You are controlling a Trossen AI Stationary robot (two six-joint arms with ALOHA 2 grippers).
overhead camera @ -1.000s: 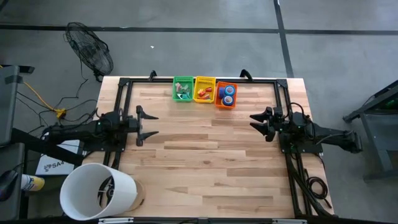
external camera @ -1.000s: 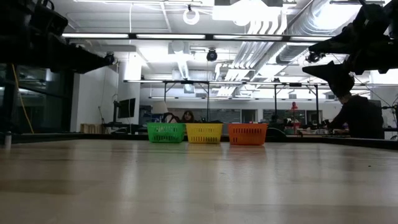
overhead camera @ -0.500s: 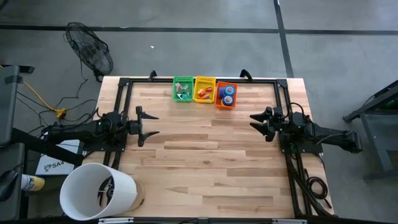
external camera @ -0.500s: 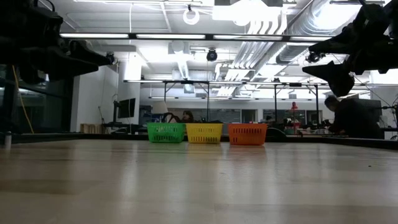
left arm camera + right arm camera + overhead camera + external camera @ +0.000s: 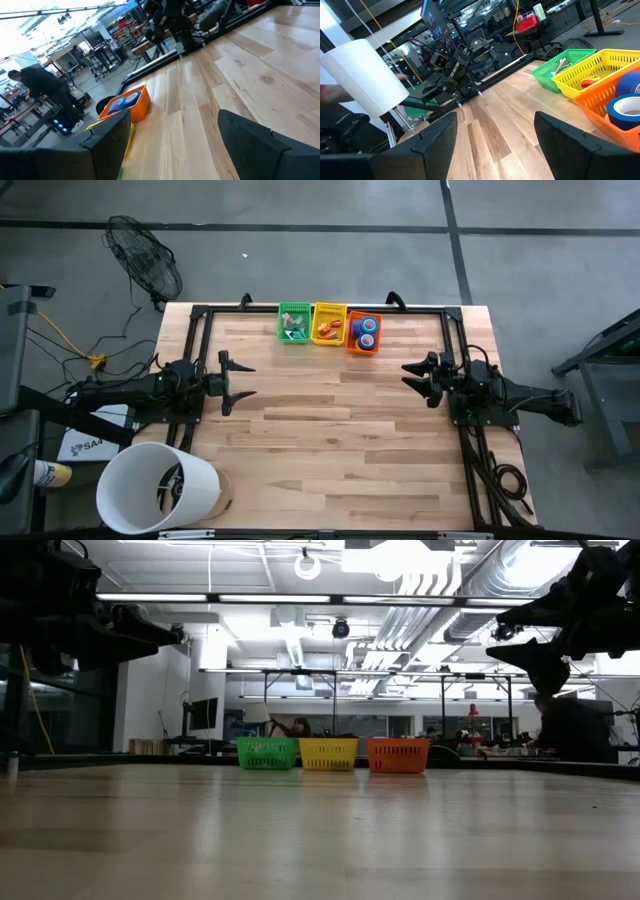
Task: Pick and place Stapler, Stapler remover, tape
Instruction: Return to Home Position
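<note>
- At the table's (image 5: pixel 330 450) 12 o'clock edge, reading the overhead view as a clock face with the far side at 12, three small bins stand side by side in a row: a green bin (image 5: pixel 267 753), a yellow bin (image 5: pixel 329 753) and an orange bin (image 5: pixel 398 755).
- The tape (image 5: pixel 368 339) lies in the orange bin as blue rolls. The yellow bin holds red and orange shapes that look like the staplers (image 5: pixel 329 331). The green bin holds small pale pieces (image 5: pixel 293 333), likely the staple removers, though they are too small to be sure.
- No task item shows on the wooden boards outside the bins.
- The left gripper (image 5: pixel 243 381) hangs over the table's 9 o'clock side and points toward 3 o'clock. Its fingers are spread wide and hold nothing.
- The right gripper (image 5: pixel 408 378) hangs over the 3 o'clock side and points toward 9 o'clock. It too is spread wide and empty.
- From the left gripper, the tape lies at about 2 o'clock, well apart.
- From the right gripper, the tape lies between 10 and 11 o'clock, nearer but with clear space between them.
- Judging from this layout, the sorting looks finished and the step in hand is parking the arms at rest.
- The next move calls for no grasp. Each arm only needs to settle on its own side, keeping clear of the bins and of the other arm.
- Off the table, a large white cylinder (image 5: pixel 160 485) sits at the 7 o'clock corner and a fan (image 5: pixel 145 270) stands on the floor near 10 o'clock.
</note>
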